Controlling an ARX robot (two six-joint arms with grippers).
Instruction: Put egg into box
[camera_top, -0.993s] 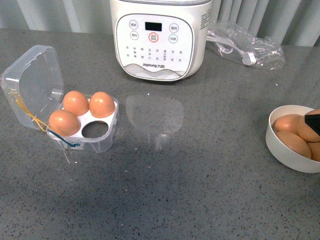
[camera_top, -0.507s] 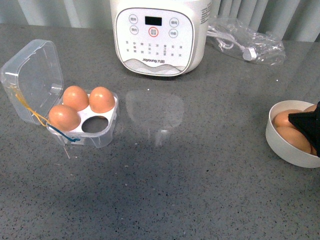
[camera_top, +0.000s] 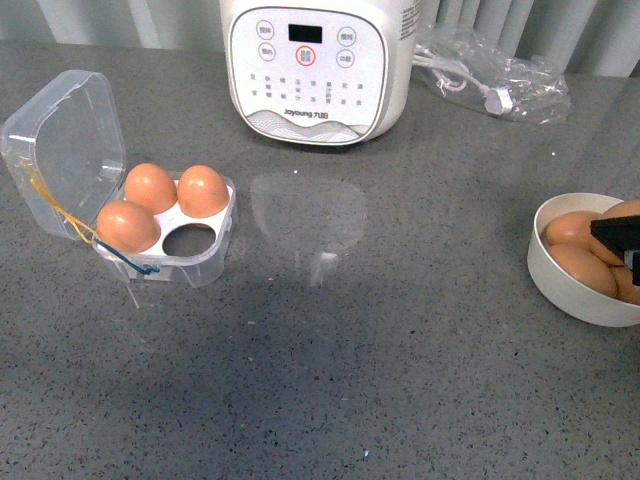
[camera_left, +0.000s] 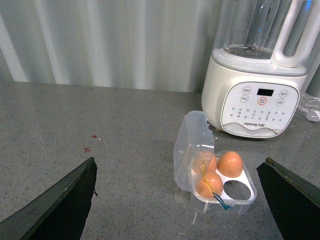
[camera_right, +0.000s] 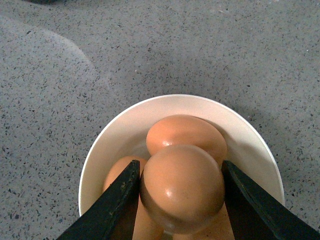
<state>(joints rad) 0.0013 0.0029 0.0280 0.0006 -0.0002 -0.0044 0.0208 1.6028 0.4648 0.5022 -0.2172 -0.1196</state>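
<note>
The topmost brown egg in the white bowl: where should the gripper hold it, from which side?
Grip the smooth orange-brown egg across its widest middle, coming from above: it lies atop other eggs, and the wall of the round white bowl blocks sideways approach.

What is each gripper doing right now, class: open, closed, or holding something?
Left gripper: open, holding nothing.
Right gripper: closed on the egg, above the white bowl.
</note>
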